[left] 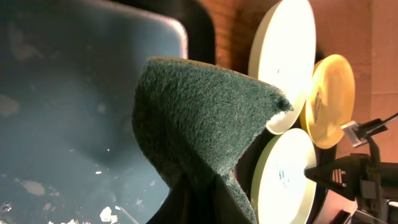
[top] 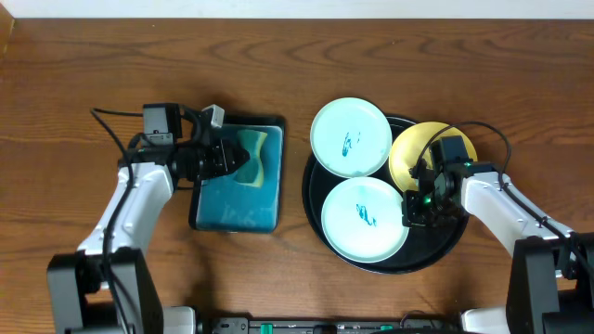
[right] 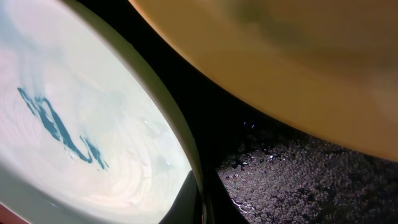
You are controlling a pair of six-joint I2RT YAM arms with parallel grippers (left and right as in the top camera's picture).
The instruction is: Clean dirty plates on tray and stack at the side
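Dirty plates point(top: 364, 218): three, all on the black tray point(top: 444, 243), on the right half of the bench point(top: 74, 102).

Overhead view, left to right:

- Left arm comes in from the near-left corner. Left end effector point(top: 239, 160) sits over the far end of the teal tray point(top: 232, 209), pinching the sponge point(top: 256, 147).
- Left wrist view: the sponge is folded into a peak with its dark green scouring face outward and its lower end squeezed between the fingers. Cannot tell whether it is clear of the tray floor or touching it. The teal tray floor looks wet, with pale flecks.
- Teal tray is just beside the black tray, with a narrow strip of bench between them.
- Far mint plate point(top: 350, 137): far-left part of the black tray, its far edge overhanging the rim. Teal scribble near its centre.
- Near mint plate point(top: 357, 232): near side of the black tray, just beside the far one. Teal scribble near its centre, also clear in the right wrist view.
- Yellow plate point(top: 413, 158): far-right part of the black tray, just beside both mint plates. Its right part is hidden under the right arm. In the right wrist view its upper face shows over the wet, pebbled tray floor.
- Right end effector point(top: 415, 206): fingers pressed together at the right rim of the near mint plate. In the right wrist view one dark fingertip point(right: 185, 204) lies against that rim. Cannot tell whether the rim is caught between the fingers.
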